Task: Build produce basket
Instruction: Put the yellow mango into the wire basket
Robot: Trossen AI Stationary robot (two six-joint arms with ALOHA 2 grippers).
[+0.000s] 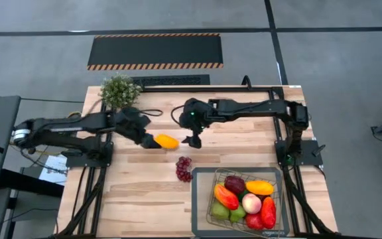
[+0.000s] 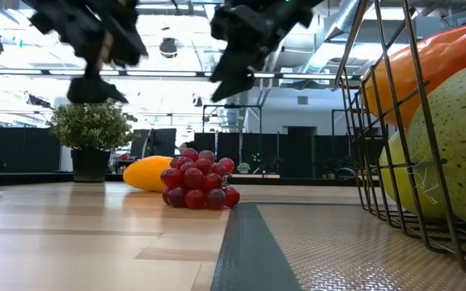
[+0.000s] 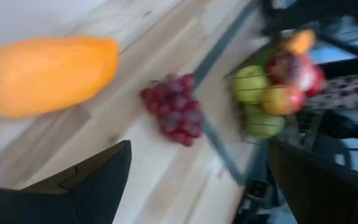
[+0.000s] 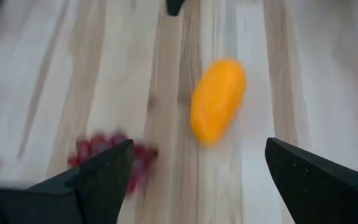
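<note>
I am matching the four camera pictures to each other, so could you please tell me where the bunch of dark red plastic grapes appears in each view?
High view: the bunch of dark red plastic grapes lies on the wooden table, just left of the wire-mesh basket.
Low view: centre, before the orange-yellow oval fruit.
Left wrist view: middle.
Right wrist view: lower left, partly behind a finger.
Shared landmark: that orange-yellow fruit.

Both arms are matte black, built of boxy links joined by rounded joint housings. The left arm (image 1: pixel 71 126) has at its elbow a pale silver-grey cap, with loose cables trailing beside it. The right arm (image 1: pixel 251 107) has a small green light on its wrist housing and a thin black cable looping off it. The fingers (image 4: pixel 98 177) are flat, dark, angular wedges.
</note>
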